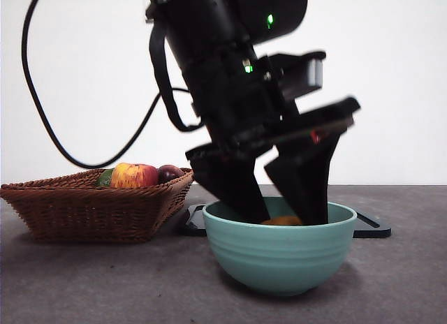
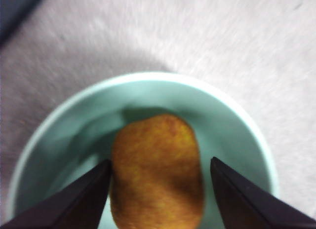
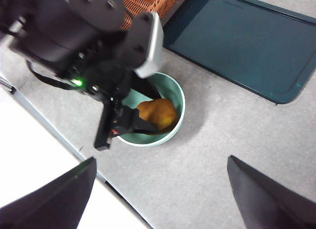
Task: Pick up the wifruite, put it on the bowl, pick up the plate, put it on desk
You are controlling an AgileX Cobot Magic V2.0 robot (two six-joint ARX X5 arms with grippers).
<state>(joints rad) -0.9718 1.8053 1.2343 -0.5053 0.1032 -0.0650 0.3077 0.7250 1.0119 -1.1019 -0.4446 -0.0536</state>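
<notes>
The left claw (image 1: 283, 209) reaches down into the bowl (image 1: 279, 258), its two jaws part open and released, one on each side of the wifruite (image 2: 157, 172). The wifruite lies on the bowl's floor directly between the jaws; from the left wrist view a sliver of teal shows between each jaw and the fruit's skin, so neither jaw appears to press on it, though the picture is blurred. In the front view only an orange-brown sliver of the fruit shows above the rim, flanked by the two black jaws. The bowl stands on the counter (image 1: 70, 282). Behind the claw and bowl lies a flat dark tray (image 3: 242, 41), its edge showing on both sides of the bowl. Off to one side of the claw, near the tray, sits a brown wicker basket (image 1: 91, 205) holding a red-yellow apple (image 1: 134, 175) and a dark purple fruit (image 1: 170, 173). The right claw (image 3: 160, 194) hangs high above the counter, jaws wide apart and empty, well clear of the bowl, looking down on the left arm.
</notes>
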